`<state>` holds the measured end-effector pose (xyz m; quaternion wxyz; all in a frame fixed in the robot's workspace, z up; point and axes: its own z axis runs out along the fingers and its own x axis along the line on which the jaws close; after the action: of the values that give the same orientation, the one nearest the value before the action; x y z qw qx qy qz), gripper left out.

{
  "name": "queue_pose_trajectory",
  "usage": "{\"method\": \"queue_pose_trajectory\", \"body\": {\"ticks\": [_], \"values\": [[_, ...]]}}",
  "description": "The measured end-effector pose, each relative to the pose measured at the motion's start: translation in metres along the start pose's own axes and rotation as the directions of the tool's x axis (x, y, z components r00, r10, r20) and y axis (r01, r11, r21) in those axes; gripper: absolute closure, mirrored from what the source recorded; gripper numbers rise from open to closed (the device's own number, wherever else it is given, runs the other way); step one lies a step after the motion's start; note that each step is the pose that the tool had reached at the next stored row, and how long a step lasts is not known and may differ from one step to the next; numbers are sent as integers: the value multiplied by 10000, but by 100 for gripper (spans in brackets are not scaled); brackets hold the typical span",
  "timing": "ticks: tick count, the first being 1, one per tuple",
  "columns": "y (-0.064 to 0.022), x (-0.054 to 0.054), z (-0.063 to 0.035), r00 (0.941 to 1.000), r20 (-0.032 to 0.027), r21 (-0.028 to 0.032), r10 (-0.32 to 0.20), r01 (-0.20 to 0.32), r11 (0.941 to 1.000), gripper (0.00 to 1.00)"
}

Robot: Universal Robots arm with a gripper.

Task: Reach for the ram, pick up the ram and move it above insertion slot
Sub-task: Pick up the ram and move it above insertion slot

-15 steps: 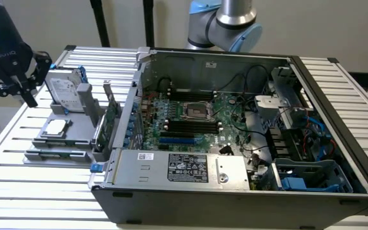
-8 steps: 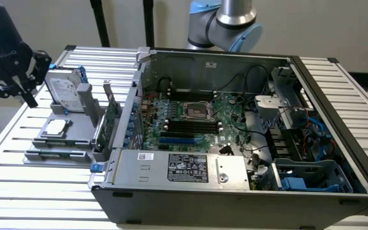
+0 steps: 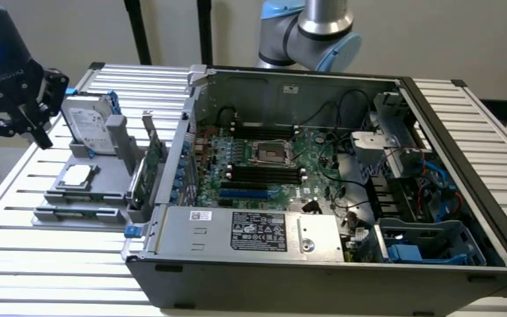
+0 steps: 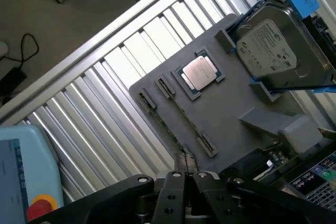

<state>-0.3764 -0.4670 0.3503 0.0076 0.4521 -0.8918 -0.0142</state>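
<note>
Starting at the exterior view's left, I, the gripper [image 4: 185,177], hang with my jaws clenched on nothing, up beside the hard drive [image 3: 90,122] that stands at the far end of the grey holder [image 3: 60,195]. Nearer on that holder lies a silver processor [image 3: 77,175], and along its near edge sits the ram [image 3: 76,212], apart from me and untouched. It reads as a thin, long greenish strip standing on edge between small end clips, so there is very little top edge to take hold of. I judge the risks this way: if I came down clenched I would knock that edge instead of straddling it, and an off-centre pinch could tilt the stick or jam it in its clips. Just right of the holder stands the tall expansion card [image 3: 154,168], close enough to be clipped. Further right, inside the open case [image 3: 324,277], the insertion slot [image 3: 263,173] lies among identical black neighbours, so lining up over the wrong one is easy
</note>
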Motion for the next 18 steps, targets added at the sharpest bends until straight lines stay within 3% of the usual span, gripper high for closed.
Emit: {"method": "queue_pose_trajectory", "body": {"ticks": [4, 8, 13, 18], "values": [[-1, 0, 5, 9974, -22, 0, -726, 726, 9974, 89], [0, 0, 10, 9896, -46, -2, -1439, 1439, 9896, 89], [-1, 0, 16, 9722, -75, -7, -2338, 2338, 9723, 89], [-1, 0, 22, 9473, -103, -15, -3202, 3202, 9474, 89]]}}
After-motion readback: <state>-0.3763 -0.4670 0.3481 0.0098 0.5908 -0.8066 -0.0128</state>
